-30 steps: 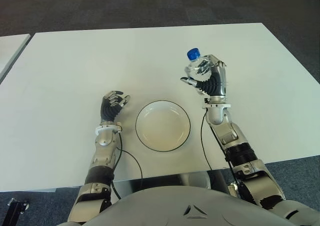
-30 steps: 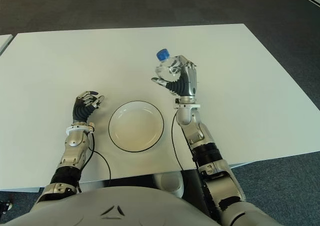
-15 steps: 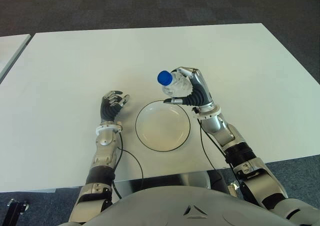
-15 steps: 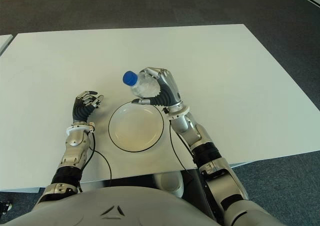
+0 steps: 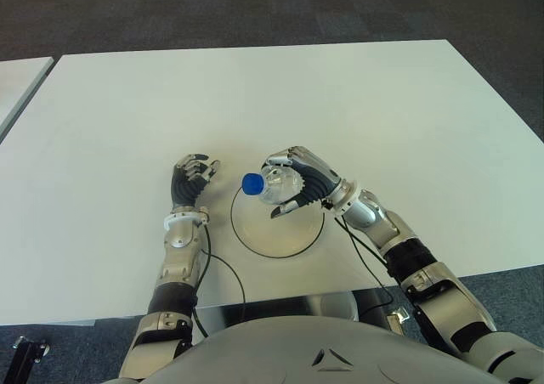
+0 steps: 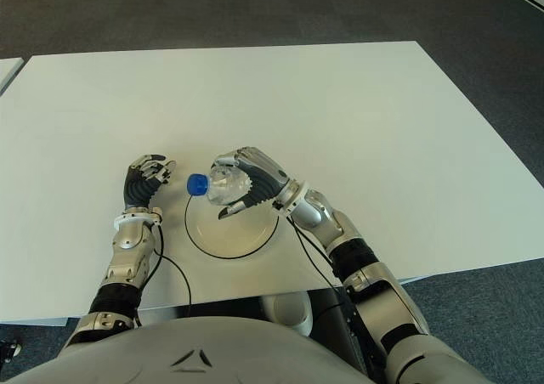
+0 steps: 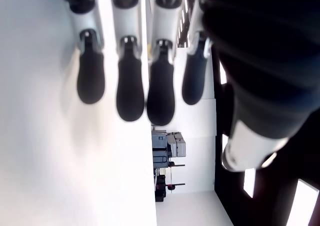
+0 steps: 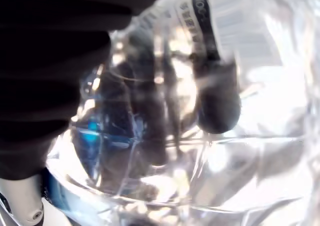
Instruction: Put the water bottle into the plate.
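The right hand (image 5: 299, 184) is gripping the clear blue-capped plastic water bottle (image 5: 272, 188) sideways over the round white black-rimmed plate (image 5: 276, 231), risking it rolling off on release.

An office or lab: white table (image 5: 255, 95) on dark checkered carpet tiles (image 5: 255, 10).

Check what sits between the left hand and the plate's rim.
Nothing: in the left eye view, only bare table separates the idle left hand from the plate. The water bottle, in the right hand, hangs over the plate.
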Robot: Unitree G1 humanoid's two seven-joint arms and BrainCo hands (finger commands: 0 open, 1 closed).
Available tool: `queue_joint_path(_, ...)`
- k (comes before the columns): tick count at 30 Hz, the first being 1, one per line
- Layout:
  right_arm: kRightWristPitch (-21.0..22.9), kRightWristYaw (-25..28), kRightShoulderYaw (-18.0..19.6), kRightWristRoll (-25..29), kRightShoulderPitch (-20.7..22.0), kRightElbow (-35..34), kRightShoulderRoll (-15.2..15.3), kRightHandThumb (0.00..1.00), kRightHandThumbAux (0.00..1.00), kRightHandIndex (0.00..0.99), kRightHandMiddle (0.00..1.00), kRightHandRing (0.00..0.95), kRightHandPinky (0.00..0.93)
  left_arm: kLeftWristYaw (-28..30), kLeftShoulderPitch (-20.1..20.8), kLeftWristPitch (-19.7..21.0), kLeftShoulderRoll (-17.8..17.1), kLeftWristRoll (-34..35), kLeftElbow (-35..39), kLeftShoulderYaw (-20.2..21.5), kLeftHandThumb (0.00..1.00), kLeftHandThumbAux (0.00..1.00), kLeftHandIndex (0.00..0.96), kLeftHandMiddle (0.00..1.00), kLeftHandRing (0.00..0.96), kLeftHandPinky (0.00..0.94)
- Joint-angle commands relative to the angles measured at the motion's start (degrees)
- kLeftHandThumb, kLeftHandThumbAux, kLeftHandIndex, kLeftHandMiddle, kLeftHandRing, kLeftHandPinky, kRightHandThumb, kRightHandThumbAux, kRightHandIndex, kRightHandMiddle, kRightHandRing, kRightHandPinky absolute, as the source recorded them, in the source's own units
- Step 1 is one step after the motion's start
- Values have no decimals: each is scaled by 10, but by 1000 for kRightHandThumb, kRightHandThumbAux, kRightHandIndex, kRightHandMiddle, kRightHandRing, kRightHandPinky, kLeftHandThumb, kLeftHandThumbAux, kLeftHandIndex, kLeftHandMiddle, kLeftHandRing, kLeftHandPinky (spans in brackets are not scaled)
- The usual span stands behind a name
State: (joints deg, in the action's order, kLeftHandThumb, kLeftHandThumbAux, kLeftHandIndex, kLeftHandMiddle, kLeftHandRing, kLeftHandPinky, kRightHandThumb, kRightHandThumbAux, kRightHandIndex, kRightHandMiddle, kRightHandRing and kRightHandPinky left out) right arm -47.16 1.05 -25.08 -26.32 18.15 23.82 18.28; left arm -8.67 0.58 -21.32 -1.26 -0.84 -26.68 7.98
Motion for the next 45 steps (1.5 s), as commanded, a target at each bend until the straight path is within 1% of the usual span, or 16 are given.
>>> queue_joint_path(1,46,50,2,8,-11,-33,8,714,715,440,903,900,887,-6,-12,7,5,-1,3,0,709,713,436,643,620,596)
queue_joint_path(3,65,70,2,8,-15,-46,10,714,715,440,901,897,885,-7,-12,7,4,-4,4,-1,709,713,435,638,614,588)
queue_joint_path(7,164,153,-7,-6,-27,-107,24,714,716,440,900,893,885,-2,-12,-2,-2,-12,1,-6,708,714,435,636,617,601)
queue_joint_path(10,219,188,-11,-26,-32,-143,30,714,716,441,886,880,870,4,-12,-11,-8,-17,-2,-9,707,715,435,641,627,616)
queue_joint_path(12,246,205,-14,-41,-35,-163,33,713,715,441,870,866,850,7,-11,-13,-12,-20,-4,-11,707,715,435,647,635,625)
queue_joint_path(15,269,219,-19,-58,-36,-181,36,711,715,441,843,840,812,8,-11,-10,-14,-22,-4,-12,706,716,435,653,642,631)
queue_joint_path(21,286,233,-29,-87,-37,-204,43,696,719,425,763,752,719,11,-10,0,-18,-22,-2,-12,706,717,434,658,650,635)
queue_joint_path(22,288,236,-29,-89,-38,-207,44,693,720,420,698,697,669,11,-9,1,-18,-22,-2,-12,706,717,434,655,646,627)
queue_joint_path(23,290,241,-32,-93,-36,-210,47,691,720,418,675,677,651,12,-10,-1,-19,-22,-2,-13,706,717,434,654,645,625)
queue_joint_path(24,292,244,-34,-96,-36,-212,49,600,686,348,534,542,544,13,-10,-2,-19,-22,-2,-13,705,718,434,652,643,623)
queue_joint_path(26,294,251,-39,-106,-32,-217,53,493,654,254,356,361,384,13,-10,-7,-20,-23,-4,-14,705,718,434,649,640,622)
queue_joint_path(28,296,254,-42,-114,-31,-220,56,451,646,205,271,270,293,13,-10,-6,-20,-23,-3,-14,705,718,434,648,639,622)
queue_joint_path(32,298,253,-47,-138,-27,-227,61,403,644,119,140,133,157,10,-10,4,-20,-21,0,-15,705,718,434,648,640,624)
queue_joint_path(36,294,246,-49,-154,-26,-231,64,387,642,49,48,46,58,6,-10,13,-19,-21,4,-14,706,718,434,649,640,622)
queue_joint_path(38,286,238,-48,-156,-26,-231,64,384,635,25,24,23,29,3,-11,16,-19,-22,5,-14,706,718,434,649,639,618)
queue_joint_path(45,266,203,-44,-153,-34,-222,64,461,484,1,1,1,1,3,-7,11,-22,-25,-4,-16,705,718,434,661,651,640)
